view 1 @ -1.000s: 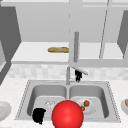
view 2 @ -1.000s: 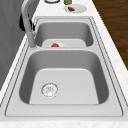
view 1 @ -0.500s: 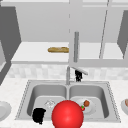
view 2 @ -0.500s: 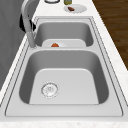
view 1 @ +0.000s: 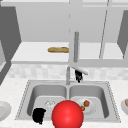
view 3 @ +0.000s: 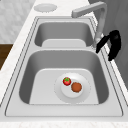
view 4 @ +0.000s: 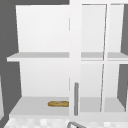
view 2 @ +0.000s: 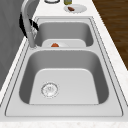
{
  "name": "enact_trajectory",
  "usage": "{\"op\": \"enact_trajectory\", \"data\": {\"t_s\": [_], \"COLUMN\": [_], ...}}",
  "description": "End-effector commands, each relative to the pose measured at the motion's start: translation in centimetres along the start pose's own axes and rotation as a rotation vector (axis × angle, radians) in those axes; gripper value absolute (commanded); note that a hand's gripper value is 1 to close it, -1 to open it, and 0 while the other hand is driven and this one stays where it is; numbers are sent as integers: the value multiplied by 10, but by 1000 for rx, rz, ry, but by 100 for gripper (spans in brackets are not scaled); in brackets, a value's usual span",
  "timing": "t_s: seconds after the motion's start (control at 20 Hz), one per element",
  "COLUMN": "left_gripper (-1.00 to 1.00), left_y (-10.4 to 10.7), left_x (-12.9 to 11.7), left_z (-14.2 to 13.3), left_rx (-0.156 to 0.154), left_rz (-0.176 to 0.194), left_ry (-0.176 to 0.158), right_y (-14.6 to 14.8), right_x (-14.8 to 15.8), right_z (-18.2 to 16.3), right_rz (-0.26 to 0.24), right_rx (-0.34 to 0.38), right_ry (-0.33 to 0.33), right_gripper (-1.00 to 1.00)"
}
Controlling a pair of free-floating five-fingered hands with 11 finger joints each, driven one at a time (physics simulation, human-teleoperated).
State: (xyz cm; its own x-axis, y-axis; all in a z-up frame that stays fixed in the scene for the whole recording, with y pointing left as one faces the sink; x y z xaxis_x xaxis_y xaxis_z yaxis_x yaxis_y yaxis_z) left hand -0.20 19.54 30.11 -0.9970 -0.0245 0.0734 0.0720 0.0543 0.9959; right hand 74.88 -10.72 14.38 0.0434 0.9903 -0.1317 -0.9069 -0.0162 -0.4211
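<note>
Fingers of the right hand (view 3: 113, 44) are curling beside the curved grey metal faucet (view 3: 98, 22), near its base; keeping them clear of the spout looks wise. Left hand (view 1: 38, 115) is hanging at the faucet's front-left, its state unclear. Right side view is revealing the white plate (view 3: 85, 93) below the faucet.

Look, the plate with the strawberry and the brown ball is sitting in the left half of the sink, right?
Not quite. The plate with the strawberry and the brown ball sits in the right half of the sink, as the front view shows. The left half holds just its drain.
</note>
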Motion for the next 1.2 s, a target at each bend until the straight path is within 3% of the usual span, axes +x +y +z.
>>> {"op": "enact_trajectory", "data": {"t_s": [0.0,0.35,0.8,1.15], "left_gripper": [0,0,0,0], "left_y": [0,0,0,0], "left_x": [0,0,0,0], "left_z": [0,0,0,0], "left_rx": [0,0,0,0], "left_rz": [0,0,0,0], "left_ry": [0,0,0,0], "right_y": [16,25,60,92], "right_x": [-20,-56,-88,-107], "right_z": [5,5,15,28], "right_rz": [-22,-65,-102,-113], "right_rx": [-11,-41,-114,-178], "right_ry": [-44,-149,-194,-186], "right_gripper": [-100,-100,-100,-100]}}
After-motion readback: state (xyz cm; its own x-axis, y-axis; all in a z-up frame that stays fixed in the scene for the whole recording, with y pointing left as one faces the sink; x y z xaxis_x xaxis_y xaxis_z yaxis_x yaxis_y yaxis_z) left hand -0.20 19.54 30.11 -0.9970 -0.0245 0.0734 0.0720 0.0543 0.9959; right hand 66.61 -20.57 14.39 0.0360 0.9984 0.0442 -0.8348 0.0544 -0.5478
